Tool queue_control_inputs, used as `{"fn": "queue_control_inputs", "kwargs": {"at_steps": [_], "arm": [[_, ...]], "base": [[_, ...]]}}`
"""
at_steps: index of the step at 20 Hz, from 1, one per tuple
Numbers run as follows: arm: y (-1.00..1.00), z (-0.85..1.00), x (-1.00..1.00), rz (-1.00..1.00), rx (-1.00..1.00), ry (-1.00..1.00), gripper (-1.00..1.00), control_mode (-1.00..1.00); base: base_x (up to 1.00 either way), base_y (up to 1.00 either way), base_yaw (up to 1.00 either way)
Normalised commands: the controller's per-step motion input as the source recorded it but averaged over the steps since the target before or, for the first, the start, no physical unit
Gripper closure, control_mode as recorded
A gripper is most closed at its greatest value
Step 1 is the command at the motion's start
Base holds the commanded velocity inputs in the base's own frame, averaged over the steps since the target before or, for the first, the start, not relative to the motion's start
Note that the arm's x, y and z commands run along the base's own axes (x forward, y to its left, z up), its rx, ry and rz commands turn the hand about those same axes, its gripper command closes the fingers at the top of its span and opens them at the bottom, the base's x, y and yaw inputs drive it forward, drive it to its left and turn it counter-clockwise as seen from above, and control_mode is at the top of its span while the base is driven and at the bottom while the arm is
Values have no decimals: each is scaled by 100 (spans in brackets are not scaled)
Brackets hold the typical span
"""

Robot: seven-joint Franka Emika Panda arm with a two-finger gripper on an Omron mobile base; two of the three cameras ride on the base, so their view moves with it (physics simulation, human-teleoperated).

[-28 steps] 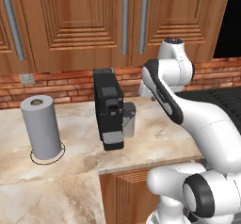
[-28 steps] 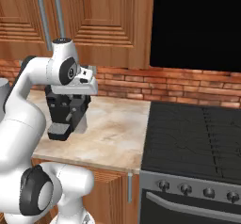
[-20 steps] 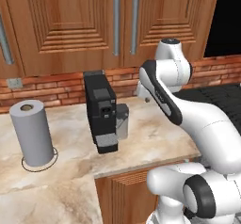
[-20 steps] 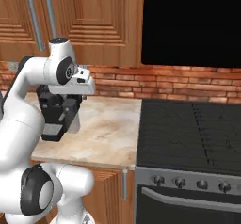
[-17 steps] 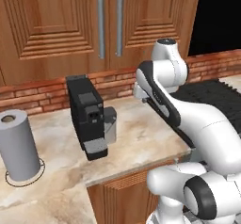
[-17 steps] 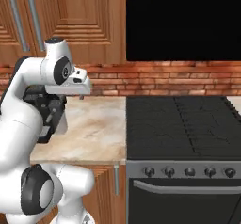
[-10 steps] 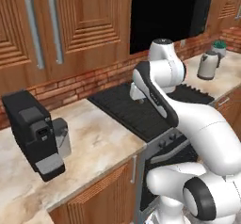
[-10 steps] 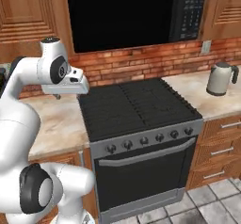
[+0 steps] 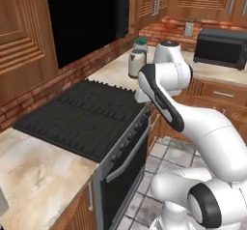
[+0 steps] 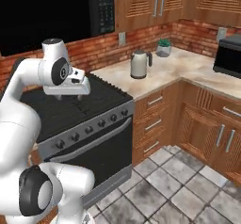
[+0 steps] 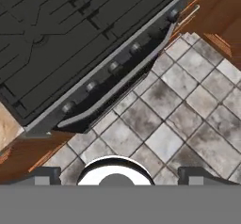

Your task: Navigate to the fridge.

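No tall light-grey fridge stands anywhere ahead, so its bearing from the gripper (image 10: 67,95), whose jaw state I cannot tell, is unknown above the black-topped stove (image 10: 70,106) at 6 o'clock.

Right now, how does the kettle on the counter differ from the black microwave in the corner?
The kettle is light metallic grey; the microwave is black. The kettle is a small upright rounded jug with a side handle; the microwave is a wide, low box. The kettle stands on the counter next to the stove; the microwave sits farther along, past the corner. Both rest on the same marbled counter.
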Motion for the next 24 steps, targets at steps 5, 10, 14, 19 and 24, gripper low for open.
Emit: {"fn": "queue_control_inputs", "kwargs": {"at_steps": [5,10,14,19,24], "arm": [[0,0,0,0,0,0,-100,100],[0,0,0,0,0,0,-100,100],[0,0,0,0,0,0,-100,100],[0,0,0,0,0,0,-100,100],[0,0,0,0,0,0,-100,100]], "base": [[9,-64,-64],[0,-86,-64],[8,-80,-61],[32,-94,-44],[72,-100,-23]]}}
